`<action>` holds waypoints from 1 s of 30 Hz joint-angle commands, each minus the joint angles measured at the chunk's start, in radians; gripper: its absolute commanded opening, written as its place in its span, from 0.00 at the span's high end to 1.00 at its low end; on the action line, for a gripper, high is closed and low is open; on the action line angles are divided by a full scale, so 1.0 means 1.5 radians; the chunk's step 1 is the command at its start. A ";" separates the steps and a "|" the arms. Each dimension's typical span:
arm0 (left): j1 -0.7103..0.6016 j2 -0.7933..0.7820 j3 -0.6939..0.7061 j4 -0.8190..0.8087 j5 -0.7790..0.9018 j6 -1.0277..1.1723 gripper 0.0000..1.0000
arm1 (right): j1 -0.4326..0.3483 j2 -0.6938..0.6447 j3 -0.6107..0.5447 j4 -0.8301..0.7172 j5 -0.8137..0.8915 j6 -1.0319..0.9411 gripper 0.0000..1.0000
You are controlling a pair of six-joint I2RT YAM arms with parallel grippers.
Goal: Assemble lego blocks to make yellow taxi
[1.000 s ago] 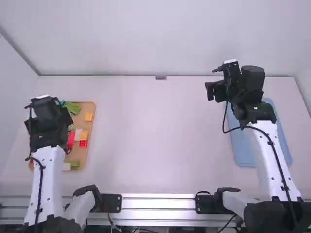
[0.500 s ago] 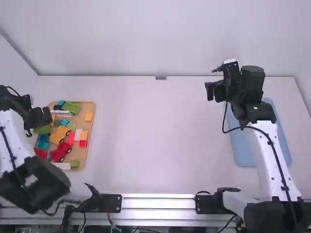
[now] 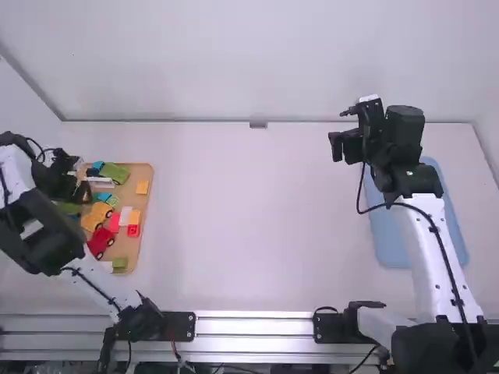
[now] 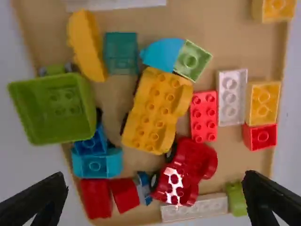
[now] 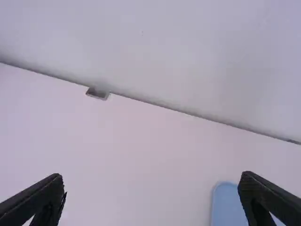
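A studded yellow plastic vehicle base [image 4: 157,110] is lying among loose coloured blocks [image 4: 203,116] on a brown tray [image 3: 144,171] at the high view's left, the whole taxi build apparently awaiting its start. The left gripper [image 4: 155,175] and right gripper [image 5: 151,176] are standing wide open, empty.

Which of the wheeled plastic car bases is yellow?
The yellow base between the open green box and red rectangular brick; the neighbouring base is red.
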 commanded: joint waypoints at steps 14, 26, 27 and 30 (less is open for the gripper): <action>-0.002 0.008 -0.149 0.138 -0.057 0.121 0.01 | 0.003 0.003 0.026 -0.001 -0.003 0.003 0.02; 0.004 0.008 -0.198 0.152 -0.045 0.145 0.15 | 0.003 0.003 0.026 -0.001 -0.004 0.003 0.02; 0.004 0.008 -0.199 0.155 -0.045 0.145 0.15 | 0.003 0.003 0.026 -0.001 -0.004 0.003 0.02; 0.001 0.008 -0.208 0.164 -0.042 0.145 0.14 | 0.003 0.003 0.026 -0.001 -0.004 0.004 0.02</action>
